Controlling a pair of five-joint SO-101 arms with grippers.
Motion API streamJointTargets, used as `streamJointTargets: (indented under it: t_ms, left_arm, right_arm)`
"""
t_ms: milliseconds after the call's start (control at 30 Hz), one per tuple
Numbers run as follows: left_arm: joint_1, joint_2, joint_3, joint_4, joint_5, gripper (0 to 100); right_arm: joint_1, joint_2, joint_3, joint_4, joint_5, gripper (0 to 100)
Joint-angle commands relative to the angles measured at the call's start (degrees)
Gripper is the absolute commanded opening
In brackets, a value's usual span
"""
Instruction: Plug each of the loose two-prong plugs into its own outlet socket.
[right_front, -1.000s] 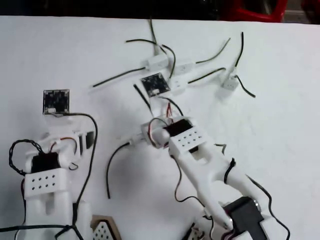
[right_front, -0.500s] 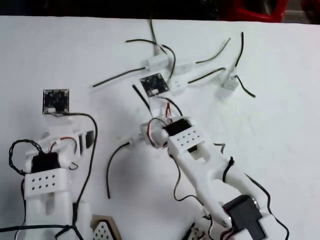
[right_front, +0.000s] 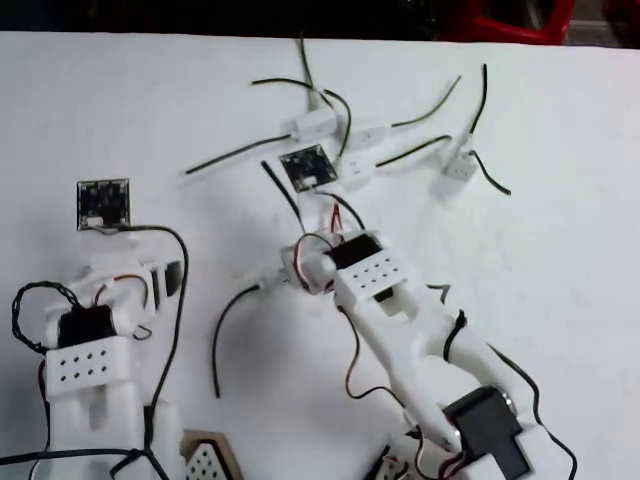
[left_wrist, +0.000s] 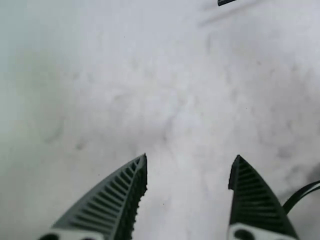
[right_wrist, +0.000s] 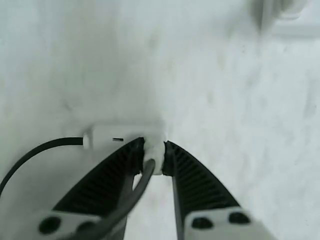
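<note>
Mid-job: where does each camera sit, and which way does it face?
High view: fixed above, looking down over the table; left arm and right arm show.
Left wrist view: on the left arm, facing the table; its open fingers show.
Right wrist view: on the right arm, facing down; fingers clamp a plug.
Shared: high view shows that plug too.

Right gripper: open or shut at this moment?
Shut on the white plug: the right gripper's fingers pinch it from both sides, leaving no gap.
</note>
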Motion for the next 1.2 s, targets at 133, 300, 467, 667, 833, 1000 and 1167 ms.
streamJointTargets:
  t_ms: [133, 300, 467, 667, 833, 1000, 1167]
  left_arm:
    - [-0.7, -1.3, -0.4, -1.3, -0.4, 27]
    - [-0.7, -1.3, -0.4, -1.3, -0.4, 27]
    - [-0.7, -1.3, -0.4, -1.3, -0.4, 27]
    - [-0.7, -1.3, -0.4, -1.3, -0.4, 27]
    - [-0.7, -1.3, -0.4, -1.3, -0.4, 27]
    - [-0.3, -1.3, -1.5, -1.9, -0.4, 27]
    - [-0.3, -1.3, -1.9, -1.9, -0.1, 27]
  right_arm:
    - [-0.7, -0.7, -0.8, 1.4, 0.1, 1.6]
    - [-0.7, 2.7, -0.8, 0.7, 0.1, 1.6]
    - [-0.8, 2.9, 2.4, -4.7, 0.3, 1.6]
    - [-2.9, -6.1, 12.7, -13.3, 4.1, 1.6]
    - [-2.9, -15.7, 18.5, -14.9, 4.1, 1.6]
    - [-2.8, -20.9, 19.3, -16.4, 4.1, 1.6]
    - [-2.8, -21.0, 21.5, -20.0, 4.1, 1.6]
